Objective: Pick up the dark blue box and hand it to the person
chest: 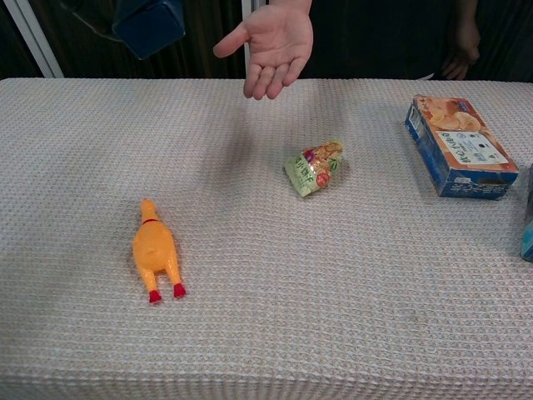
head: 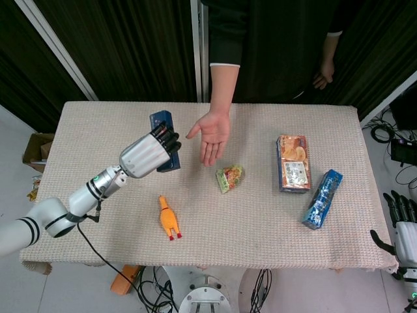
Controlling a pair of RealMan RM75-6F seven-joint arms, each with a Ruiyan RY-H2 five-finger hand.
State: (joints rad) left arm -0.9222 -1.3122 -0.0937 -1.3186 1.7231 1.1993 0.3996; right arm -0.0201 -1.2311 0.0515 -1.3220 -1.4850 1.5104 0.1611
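Observation:
My left hand [head: 148, 154] grips the dark blue box [head: 163, 135] and holds it well above the table, left of the person's open palm [head: 210, 136]. In the chest view only the box's lower end [chest: 149, 25] shows at the top edge, left of the person's palm [chest: 275, 43]; the hand itself is out of that frame but for its dark thumb. A gap remains between box and palm. My right hand [head: 401, 223] hangs at the far right, off the table, fingers apart and holding nothing.
On the table lie a yellow rubber chicken [head: 169, 219], a small green snack bag [head: 229, 177], an orange and blue box [head: 293, 162] and a blue packet [head: 322, 199]. The person stands behind the far edge.

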